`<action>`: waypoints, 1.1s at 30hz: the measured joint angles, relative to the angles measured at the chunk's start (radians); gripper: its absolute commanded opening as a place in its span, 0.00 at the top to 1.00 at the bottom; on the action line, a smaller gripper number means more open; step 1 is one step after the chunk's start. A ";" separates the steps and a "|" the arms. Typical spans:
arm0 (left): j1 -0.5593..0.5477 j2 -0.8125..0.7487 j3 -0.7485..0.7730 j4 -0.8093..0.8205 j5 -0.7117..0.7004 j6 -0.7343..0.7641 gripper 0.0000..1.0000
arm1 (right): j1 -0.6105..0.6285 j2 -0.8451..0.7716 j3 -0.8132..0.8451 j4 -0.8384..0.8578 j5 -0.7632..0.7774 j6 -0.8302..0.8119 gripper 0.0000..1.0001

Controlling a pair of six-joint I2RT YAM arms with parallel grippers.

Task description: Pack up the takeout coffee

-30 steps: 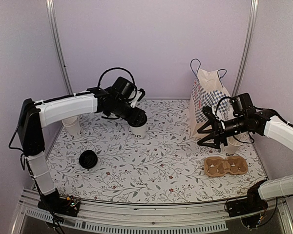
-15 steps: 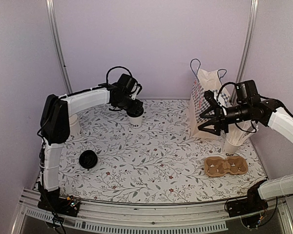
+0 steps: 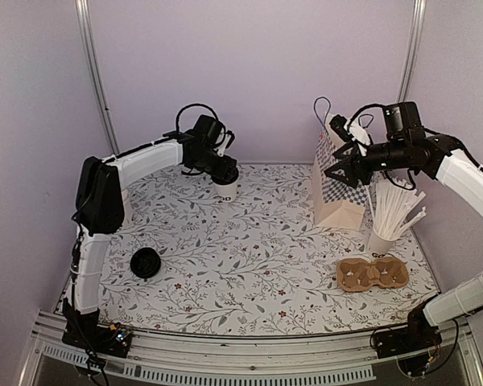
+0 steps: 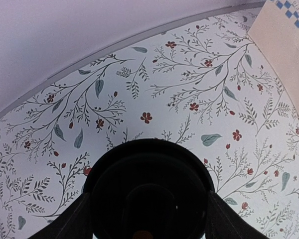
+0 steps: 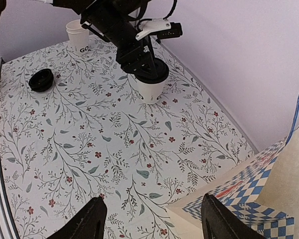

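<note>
Since the earlier frame the right gripper (image 3: 342,171) has been raised to the upper part of the checkered paper bag (image 3: 338,197). Its jaws are spread wide, with nothing held between them. The far right of the floral table (image 3: 266,265) is taken up by that upright bag. The takeout coffee (image 3: 225,191) is found near the back wall, left of centre, clamped at its top by the left gripper (image 3: 223,172). A loose black lid (image 3: 146,263) is seen at the near left.

Left arm (image 3: 141,165) reached forward, left gripper (image 3: 223,170) clamped on small white black-lidded paper cup (image 3: 226,190), right gripper (image 3: 339,165) raised, fingers spread.
</note>
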 measured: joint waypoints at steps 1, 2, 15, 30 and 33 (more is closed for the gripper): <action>0.002 0.008 0.006 -0.002 0.003 0.002 0.41 | 0.000 0.009 0.003 0.002 0.019 0.007 0.32; 0.004 0.018 0.015 -0.006 0.006 0.003 0.40 | 0.000 0.017 0.003 0.002 0.039 0.014 0.32; 0.016 0.070 0.073 -0.040 0.028 0.010 0.18 | 0.000 0.066 0.098 0.030 0.256 0.077 0.30; -0.002 -0.223 -0.084 -0.067 0.029 -0.014 0.00 | 0.000 0.347 0.280 0.021 0.402 0.143 0.45; -0.025 -0.349 -0.190 -0.051 0.029 -0.031 0.00 | 0.000 0.377 0.320 0.007 0.422 0.156 0.55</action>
